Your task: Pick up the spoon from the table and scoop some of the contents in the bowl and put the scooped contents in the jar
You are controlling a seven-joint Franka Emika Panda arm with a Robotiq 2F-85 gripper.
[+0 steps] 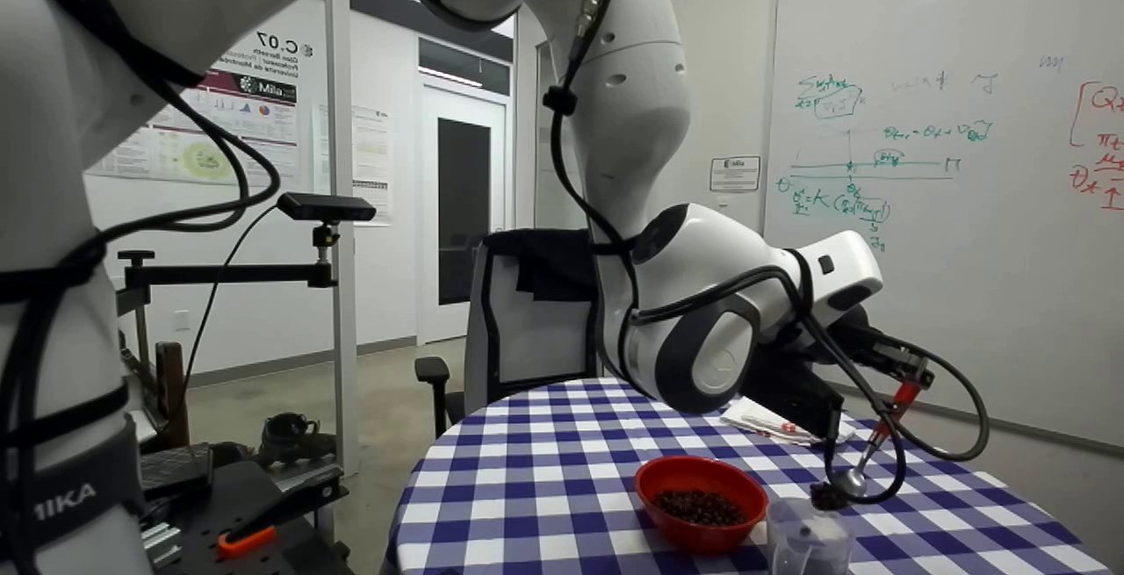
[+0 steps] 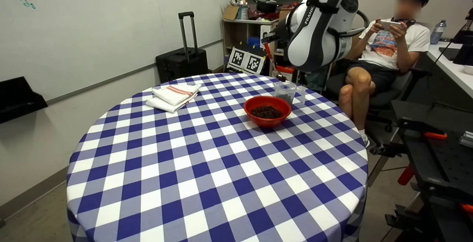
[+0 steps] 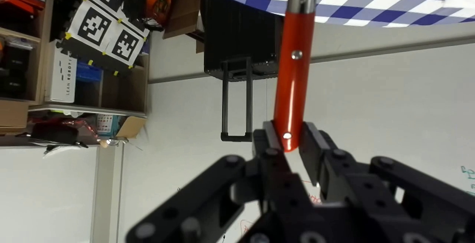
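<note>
My gripper (image 3: 289,135) is shut on the red handle of the spoon (image 3: 295,61). In an exterior view the spoon (image 1: 904,395) slants steeply down, its metal end low over the jar (image 1: 808,544). A dark clump of contents (image 1: 828,496) is at the spoon's tip, just above the jar's rim; I cannot tell whether it is falling. The clear jar (image 2: 285,90) has a side handle and some dark contents inside. The red bowl (image 1: 702,542) stands beside it, holding dark bean-like contents (image 2: 266,112). Both stand on the checked table (image 2: 192,183). The spoon's metal end is out of the wrist view.
A folded white cloth with red stripes (image 2: 173,96) lies on the table. A chair (image 1: 536,329) stands by the table. A seated person (image 2: 388,46) is behind the arm. A whiteboard (image 2: 92,24) and a black suitcase (image 2: 181,64) are past the table edge.
</note>
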